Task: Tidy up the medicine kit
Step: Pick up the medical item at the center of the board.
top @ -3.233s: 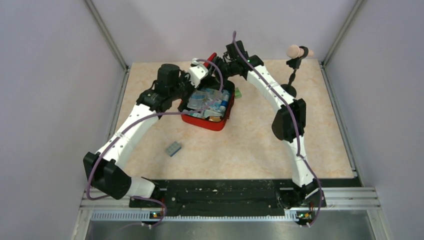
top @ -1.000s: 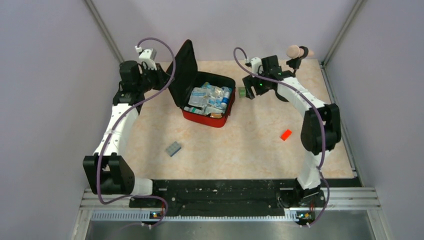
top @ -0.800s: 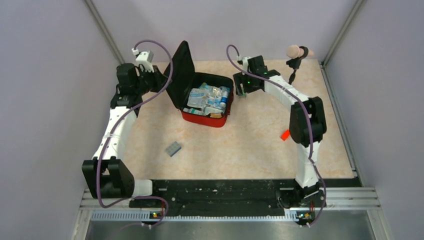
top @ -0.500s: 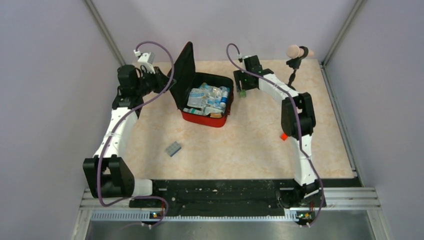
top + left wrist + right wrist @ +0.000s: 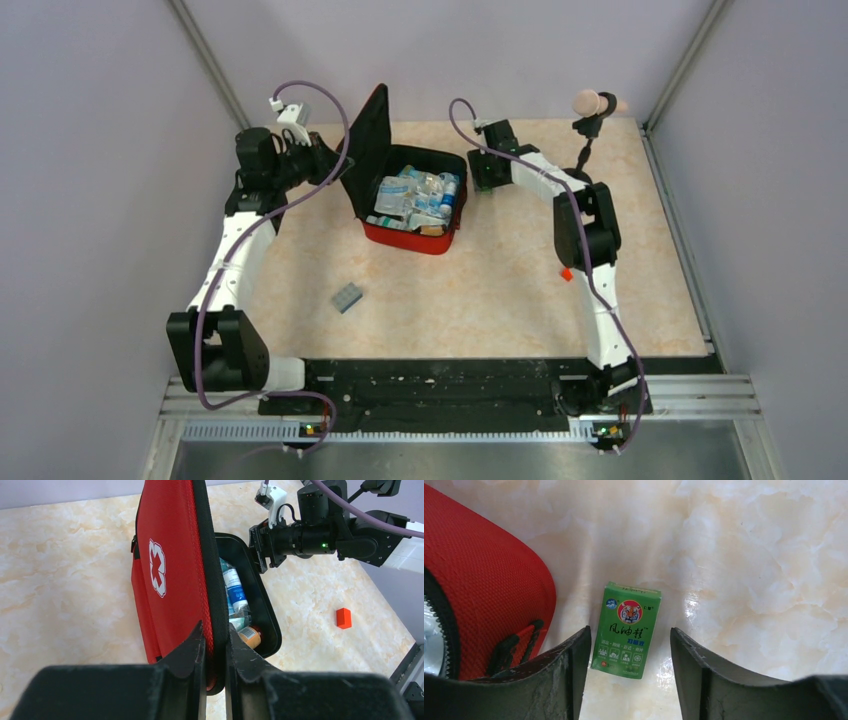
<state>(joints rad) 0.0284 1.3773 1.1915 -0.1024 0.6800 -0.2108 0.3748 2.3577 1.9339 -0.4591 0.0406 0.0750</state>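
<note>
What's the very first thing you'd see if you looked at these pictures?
The big red medicine kit at the back of the table stands open and is stuffed with packets. The left gripper pinches its white-cross lid upright. Next is a little green box with a tiger face, lying just right of the kit, with the right gripper open over it, a finger to each side.

A small gray block (image 5: 347, 297) lies on the pale marble table (image 5: 480, 310). A little orange-red block (image 5: 343, 618) sits well apart from it, over on the right. A green box (image 5: 626, 630) with a tiger face lies flat. A pink knob on a black stand (image 5: 586, 101) is in the far right corner.
</note>
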